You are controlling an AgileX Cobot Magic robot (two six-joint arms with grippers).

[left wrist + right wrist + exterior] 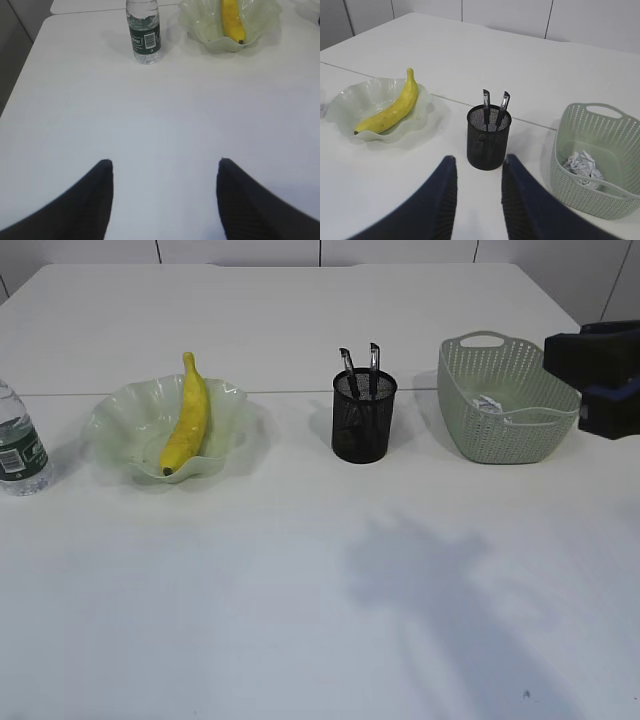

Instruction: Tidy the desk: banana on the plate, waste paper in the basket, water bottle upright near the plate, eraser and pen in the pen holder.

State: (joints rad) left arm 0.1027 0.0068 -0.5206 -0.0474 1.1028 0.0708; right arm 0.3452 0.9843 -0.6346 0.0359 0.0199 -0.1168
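Tidying looks close to finished, judging by how things lie: the banana rests in the plate, crumpled waste paper sits at the bottom of the basket, two pens stand in the pen holder, and the water bottle stands upright on the counter, just beside the plate. The eraser cannot be made out; the holder's mesh hides whatever lies low inside it. The left tool hovers over bare counter with its jaws spread wide and nothing between them; the right tool hangs above the counter facing the holder, jaws parted more narrowly, also empty. What remains, I judge, is to check that the eraser is inside the holder, then draw both arms back high and clear, keeping the right arm well away from the basket rim and the left away from the bottle, which would tip easily.
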